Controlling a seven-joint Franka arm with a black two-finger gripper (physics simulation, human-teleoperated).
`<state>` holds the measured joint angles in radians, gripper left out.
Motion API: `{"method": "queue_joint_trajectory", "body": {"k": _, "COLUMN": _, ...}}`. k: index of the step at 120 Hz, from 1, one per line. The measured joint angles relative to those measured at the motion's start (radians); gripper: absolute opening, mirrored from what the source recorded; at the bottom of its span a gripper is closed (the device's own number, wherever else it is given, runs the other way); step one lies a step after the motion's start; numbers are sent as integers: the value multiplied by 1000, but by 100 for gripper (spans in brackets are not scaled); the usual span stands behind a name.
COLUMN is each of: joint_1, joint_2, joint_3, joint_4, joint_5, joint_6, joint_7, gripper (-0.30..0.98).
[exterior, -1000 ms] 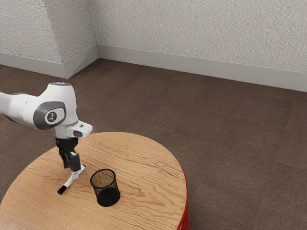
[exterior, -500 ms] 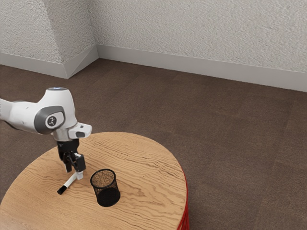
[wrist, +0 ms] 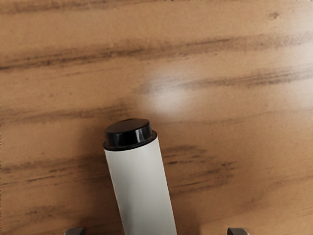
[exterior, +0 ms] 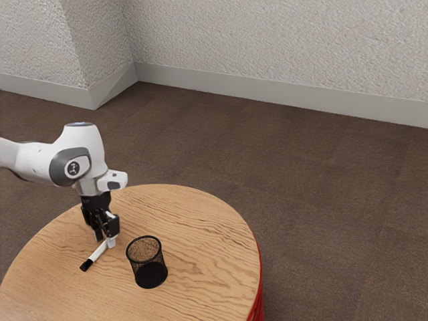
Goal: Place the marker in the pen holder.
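Going left to right in the exterior view: the marker [exterior: 98, 253] is lying flat on the round wooden table [exterior: 200, 244], its black end [exterior: 86, 265] sticking out past the pincer [exterior: 106, 241] and looking like it hasn't budged in the last second. The pincer itself has dropped and shifted over toward the pen holder since a second ago, and its fingers look a touch closer together than half a second ago. Still open though: wrist view has a gap on both sides of the white barrel, short black plug [wrist: 128, 133] just beyond the fingers. So no grip yet, but imo it's lined up and starting to close. Next up is squeezing, then lifting. Just beside the pincer on the other side stands the black mesh pen holder [exterior: 150, 274], upright, so a low carry could knock it.
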<state>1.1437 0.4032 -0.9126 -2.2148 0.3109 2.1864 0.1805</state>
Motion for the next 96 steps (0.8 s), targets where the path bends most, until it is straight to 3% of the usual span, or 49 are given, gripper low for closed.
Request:
{"method": "queue_joint_trajectory", "body": {"k": 75, "joint_1": -24, "joint_2": 13, "joint_3": 22, "joint_4": 16, "joint_5": 2, "joint_6": 3, "joint_7": -19, "gripper": 6}}
{"method": "queue_joint_trajectory", "body": {"k": 96, "joint_1": -24, "joint_2": 19, "joint_3": 35, "joint_4": 17, "joint_5": 0, "joint_6": 11, "joint_7": -21, "gripper": 6}}
